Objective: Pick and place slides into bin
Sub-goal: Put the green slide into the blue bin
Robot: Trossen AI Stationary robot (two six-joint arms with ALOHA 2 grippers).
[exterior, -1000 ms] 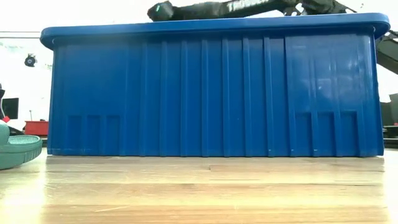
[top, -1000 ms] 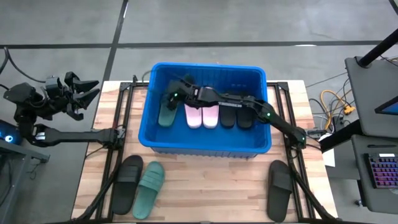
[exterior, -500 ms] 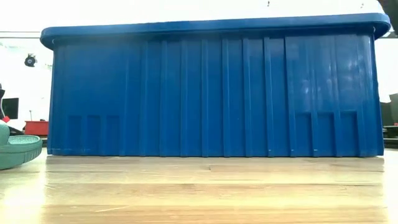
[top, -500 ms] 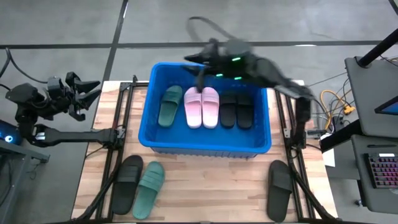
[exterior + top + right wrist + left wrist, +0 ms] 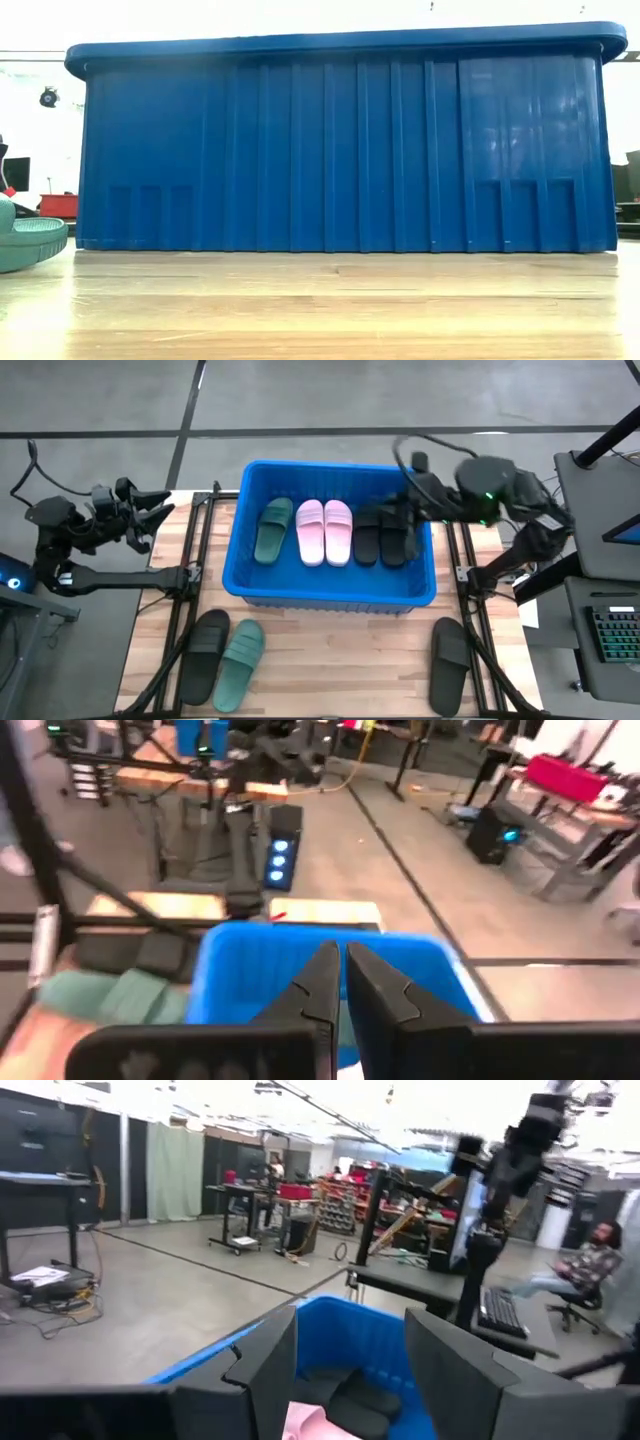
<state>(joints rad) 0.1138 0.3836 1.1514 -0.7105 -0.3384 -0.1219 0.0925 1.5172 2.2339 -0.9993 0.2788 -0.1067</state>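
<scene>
Your wood table holds the bin; right gripper pressed together, left gripper spread, concrete floor beyond at 12 o'clock.

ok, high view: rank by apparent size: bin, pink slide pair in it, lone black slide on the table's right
1. The bin, by far the largest.
2. The pink slide pair.
3. The lone black slide, a bit smaller than the pair together, though longer than either pink slide.

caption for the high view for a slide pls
Five slides lie in the bin, three wait on the table; right gripper hovers over the bin's right edge.
</scene>
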